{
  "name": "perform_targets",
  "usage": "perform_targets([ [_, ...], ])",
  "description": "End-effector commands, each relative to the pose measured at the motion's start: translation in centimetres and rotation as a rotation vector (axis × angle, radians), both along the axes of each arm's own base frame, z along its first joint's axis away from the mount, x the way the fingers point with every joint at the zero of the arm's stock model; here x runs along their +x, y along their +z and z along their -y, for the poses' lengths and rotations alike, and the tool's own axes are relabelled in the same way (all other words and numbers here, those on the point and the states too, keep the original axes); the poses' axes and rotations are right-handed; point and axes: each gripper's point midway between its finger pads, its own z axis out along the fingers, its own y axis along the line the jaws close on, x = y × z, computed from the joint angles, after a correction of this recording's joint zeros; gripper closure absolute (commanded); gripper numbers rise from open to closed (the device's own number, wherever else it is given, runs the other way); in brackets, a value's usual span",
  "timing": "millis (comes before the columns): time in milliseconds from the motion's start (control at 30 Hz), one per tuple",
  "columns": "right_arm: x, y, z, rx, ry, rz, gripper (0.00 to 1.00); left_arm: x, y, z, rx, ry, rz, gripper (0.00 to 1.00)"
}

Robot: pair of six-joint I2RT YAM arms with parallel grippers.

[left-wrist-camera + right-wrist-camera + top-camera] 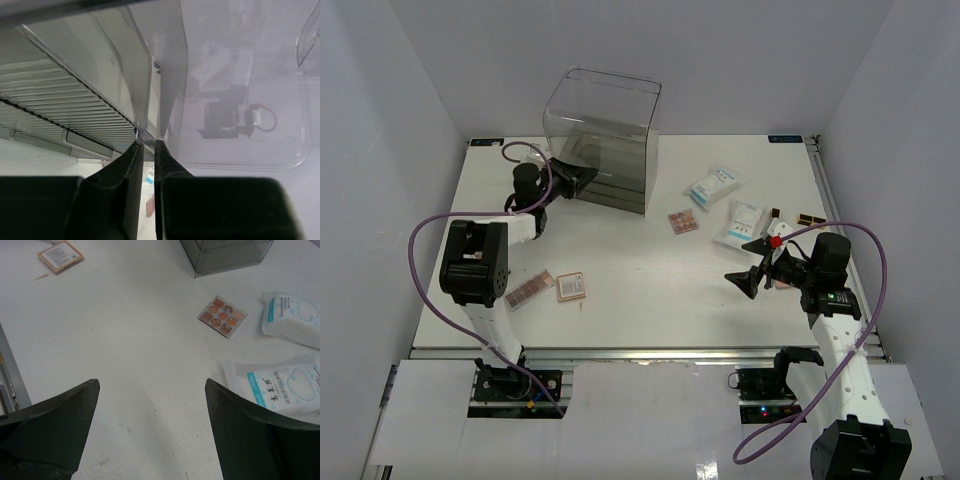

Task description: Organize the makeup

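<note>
The makeup lies scattered on the white table. A pink palette (529, 289) and an orange palette (570, 286) lie near the left; the orange one also shows in the right wrist view (60, 256). A brown multi-pan palette (683, 221) (222, 316) lies mid-table. Two white-and-blue packets (712, 186) (744, 224) lie to the right, also in the right wrist view (295, 320) (280, 390). My left gripper (576, 178) (146, 142) is shut on a thin clear plastic edge of the box (145, 134). My right gripper (752, 278) (151, 385) is open and empty over bare table, in front of the near packet.
The big clear plastic box (605, 120) with dark drawers (227, 252) stands at the back centre. Two small dark items (776, 213) (810, 218) lie by the right edge. A metal rail (640, 352) runs along the table's near edge. White walls enclose three sides.
</note>
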Motion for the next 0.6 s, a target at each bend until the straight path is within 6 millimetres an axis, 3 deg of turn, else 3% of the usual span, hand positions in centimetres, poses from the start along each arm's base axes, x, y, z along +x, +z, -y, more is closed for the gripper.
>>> perform_targets([
  [0, 0.1, 0.3, -0.2, 0.007, 0.021, 0.031, 0.08, 0.3, 1.9, 0.6, -0.015, -0.021, 0.074, 0.81],
  [167, -0.2, 0.3, -0.4, 0.015, 0.036, 0.027, 0.08, -0.7, 2.3, 0.8, -0.038, -0.048, 0.100, 0.94],
  [300, -0.7, 0.9, -0.9, 0.038, 0.085, 0.032, 0.08, -1.9, 3.8, 0.9, -0.042, -0.067, 0.136, 0.99],
  [400, -1.0, 2.6, -1.6, 0.071, 0.145, 0.036, 0.08, -3.0, 5.4, 1.0, -0.043, -0.089, 0.170, 1.00],
  [567, 0.5, 5.8, -3.3, 0.097, 0.169, -0.033, 0.09, -5.0, 7.7, 0.9, -0.041, -0.113, 0.211, 1.00],
])
